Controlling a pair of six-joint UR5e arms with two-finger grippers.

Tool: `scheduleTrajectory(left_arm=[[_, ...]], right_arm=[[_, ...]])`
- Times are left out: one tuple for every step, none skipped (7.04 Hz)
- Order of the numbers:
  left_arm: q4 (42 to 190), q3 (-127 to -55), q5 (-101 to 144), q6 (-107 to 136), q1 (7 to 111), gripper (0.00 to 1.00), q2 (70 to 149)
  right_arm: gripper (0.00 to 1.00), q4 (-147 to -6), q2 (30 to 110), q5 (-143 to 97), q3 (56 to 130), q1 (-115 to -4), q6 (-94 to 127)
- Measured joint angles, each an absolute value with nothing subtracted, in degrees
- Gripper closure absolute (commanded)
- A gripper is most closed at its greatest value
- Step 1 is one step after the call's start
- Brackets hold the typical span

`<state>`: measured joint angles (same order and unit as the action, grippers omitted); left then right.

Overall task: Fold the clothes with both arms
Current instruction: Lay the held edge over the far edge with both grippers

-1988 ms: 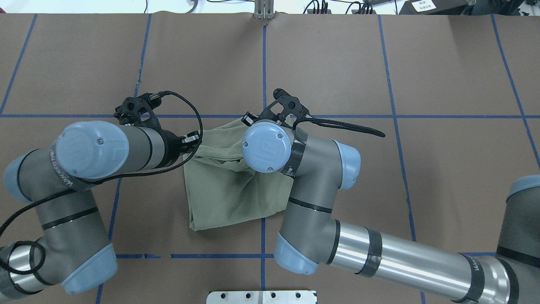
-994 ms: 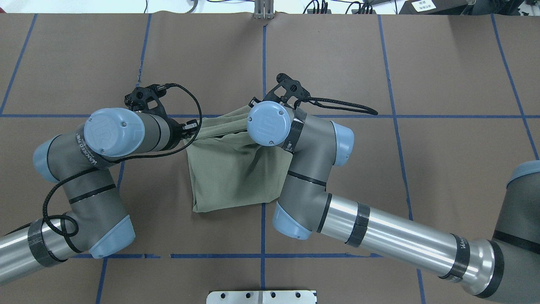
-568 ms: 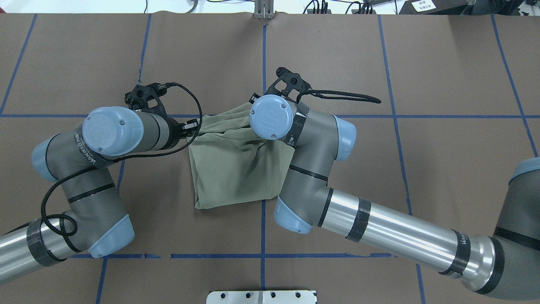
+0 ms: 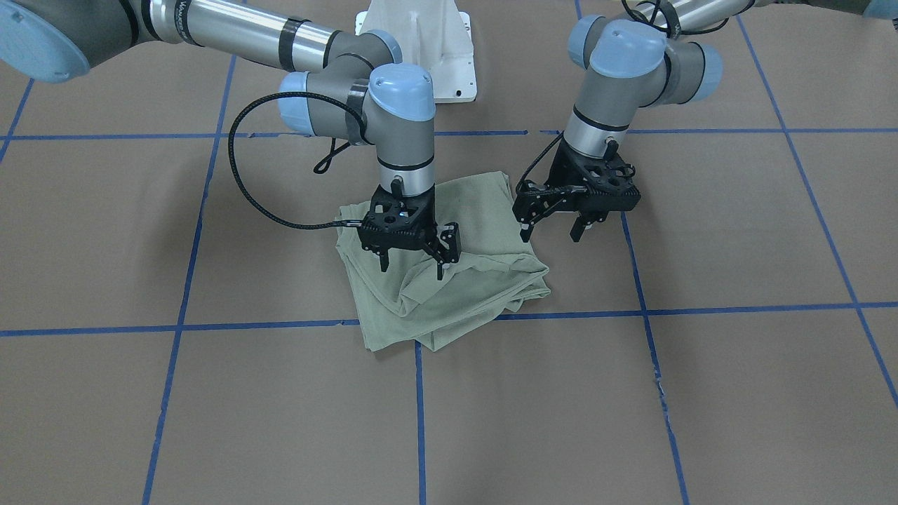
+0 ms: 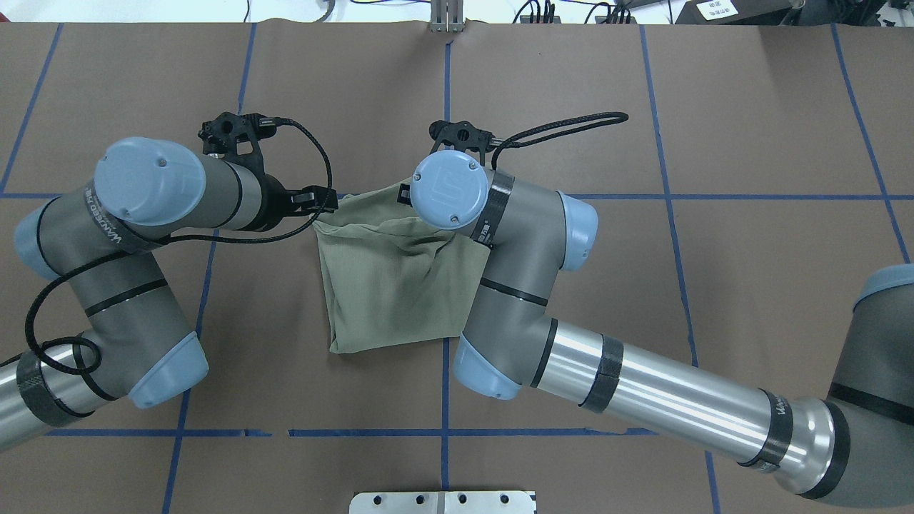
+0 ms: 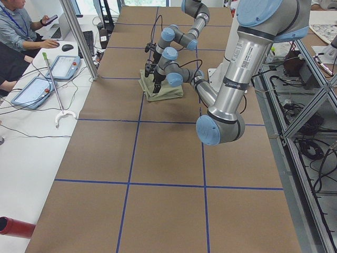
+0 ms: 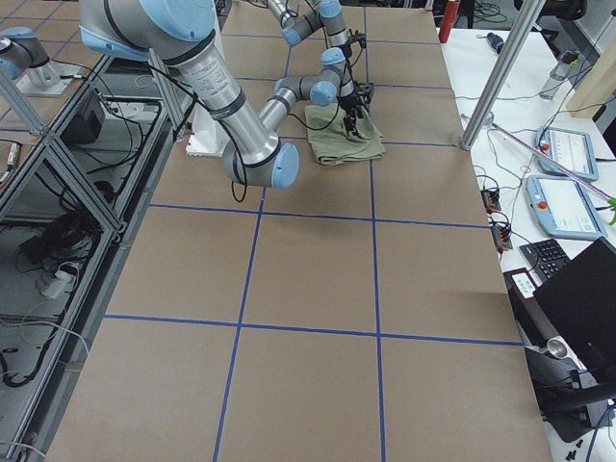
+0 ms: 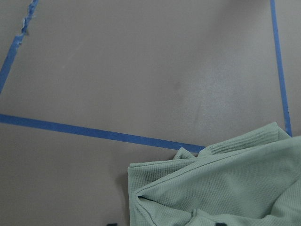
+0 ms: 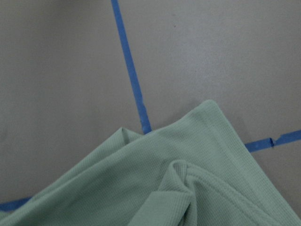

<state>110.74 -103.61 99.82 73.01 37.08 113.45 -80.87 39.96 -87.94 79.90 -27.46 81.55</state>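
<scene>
My right gripper (image 4: 412, 269) and left gripper (image 4: 550, 237) both hung spread and empty. The right was over the folded shirt (image 4: 463, 284) on the table (image 4: 701, 393), the left just off its far-left corner. A fingertip could have snagged the rumpled far layers and dragged the fold open. The bundle ran slightly longer near-to-far, tidy fold nearest me. Its neckline was hidden.
</scene>
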Motion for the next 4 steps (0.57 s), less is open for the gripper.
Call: scheduleTrajectory(left_arm=[[110.7, -103.7, 100.1, 72.6, 37.3, 0.0, 113.4], [110.7, -103.8, 100.2, 72.6, 37.3, 0.0, 113.3], [110.7, -103.8, 100.2, 72.6, 37.3, 0.0, 113.3], [110.7, -103.8, 100.2, 72.6, 37.3, 0.0, 113.2]], right_arm=[[0.05, -80.9, 39.6, -88.0, 79.7, -27.1, 80.4], [0.14, -80.9, 39.3, -87.9, 79.1, -27.8, 82.2], [0.19, -80.8, 38.8, -87.2, 77.6, -28.6, 85.6], [0.25, -80.5, 38.1, -85.6, 75.4, -28.9, 87.9]])
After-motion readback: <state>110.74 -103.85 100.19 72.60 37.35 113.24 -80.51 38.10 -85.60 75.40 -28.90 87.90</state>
